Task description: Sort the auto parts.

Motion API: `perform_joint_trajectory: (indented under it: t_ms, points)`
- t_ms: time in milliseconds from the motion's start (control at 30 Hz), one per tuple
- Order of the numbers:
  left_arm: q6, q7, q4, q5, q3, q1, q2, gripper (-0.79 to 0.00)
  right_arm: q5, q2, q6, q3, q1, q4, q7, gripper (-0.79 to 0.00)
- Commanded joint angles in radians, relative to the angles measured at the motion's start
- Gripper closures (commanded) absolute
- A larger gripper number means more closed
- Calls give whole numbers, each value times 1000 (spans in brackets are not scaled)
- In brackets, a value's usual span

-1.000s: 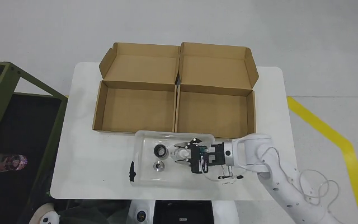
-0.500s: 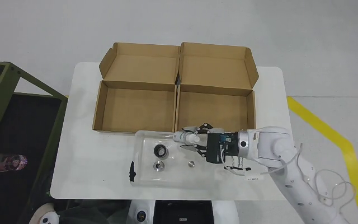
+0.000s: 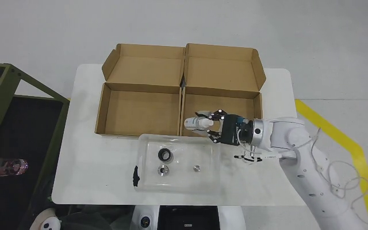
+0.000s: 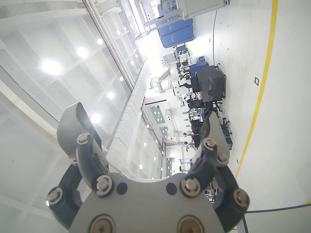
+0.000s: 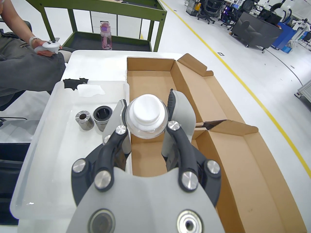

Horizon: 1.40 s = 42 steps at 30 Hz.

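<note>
My right gripper [image 3: 208,127] is shut on a small clear bottle with a white cap [image 3: 195,122], held sideways over the front wall of the right cardboard box [image 3: 230,118]. In the right wrist view the bottle [image 5: 147,117] sits between the fingers [image 5: 182,107], above the boxes' near edge. A clear tray [image 3: 181,179] holds a black ring bearing [image 3: 165,154], a metal bushing [image 3: 163,169] and a small metal piece [image 3: 196,168]. The bearing [image 5: 102,114] and bushing [image 5: 84,120] stand side by side. My left gripper [image 4: 143,124] is open, pointing up into the room.
The left cardboard box [image 3: 141,112] adjoins the right one, both with lids folded back. A black scrap [image 3: 135,175] hangs on the tray's left rim. A green cart [image 3: 17,115] stands left of the white table [image 3: 86,149].
My right gripper has lifted the bottle out of the tray and carried it back to the front edge of the right box. A small metal piece now shows in the tray.
</note>
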Motion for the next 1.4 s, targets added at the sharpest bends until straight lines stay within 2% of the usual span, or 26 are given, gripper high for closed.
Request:
perform_joint_trajectory:
  t_ms: [0, 1000, 1367]
  points:
    - [0, 0, 0, 0, 0, 0, 0, -785, 12, -2, 7, -5, 18, 23, 5, 0]
    - [0, 0, 0, 0, 0, 0, 0, -785, 86, -72, 129, -211, 306, 430, 158, 0]
    - [0, 0, 0, 0, 0, 0, 0, -785, 79, -109, 157, -292, 383, 581, 164, 0]
